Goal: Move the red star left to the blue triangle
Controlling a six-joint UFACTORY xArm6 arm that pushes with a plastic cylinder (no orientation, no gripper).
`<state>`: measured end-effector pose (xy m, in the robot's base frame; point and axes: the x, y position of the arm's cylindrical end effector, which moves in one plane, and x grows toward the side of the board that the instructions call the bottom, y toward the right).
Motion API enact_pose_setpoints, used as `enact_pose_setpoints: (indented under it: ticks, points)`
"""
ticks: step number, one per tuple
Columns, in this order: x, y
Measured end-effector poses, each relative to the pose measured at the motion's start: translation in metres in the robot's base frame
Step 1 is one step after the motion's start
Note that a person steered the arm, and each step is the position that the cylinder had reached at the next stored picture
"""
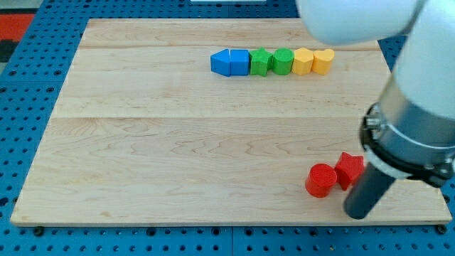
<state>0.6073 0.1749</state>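
Note:
The red star lies near the board's bottom right, touching a red cylinder on its left. The blue triangle is the left end of a row of blocks near the view's top, far up and left of the star. My tip rests on the board just below and slightly right of the red star; the dark rod rises past the star's right side and hides part of it. I cannot tell whether the rod touches the star.
The row to the right of the blue triangle holds a blue cube, a green star, a green cylinder, a yellow hexagon and a yellow heart. The board's bottom edge is close below my tip.

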Motion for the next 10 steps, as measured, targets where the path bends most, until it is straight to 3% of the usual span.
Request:
enact_pose_setpoints:
  ticks: [7, 10]
  points:
    - [-0.056, -0.011]
    - [-0.076, 0.013]
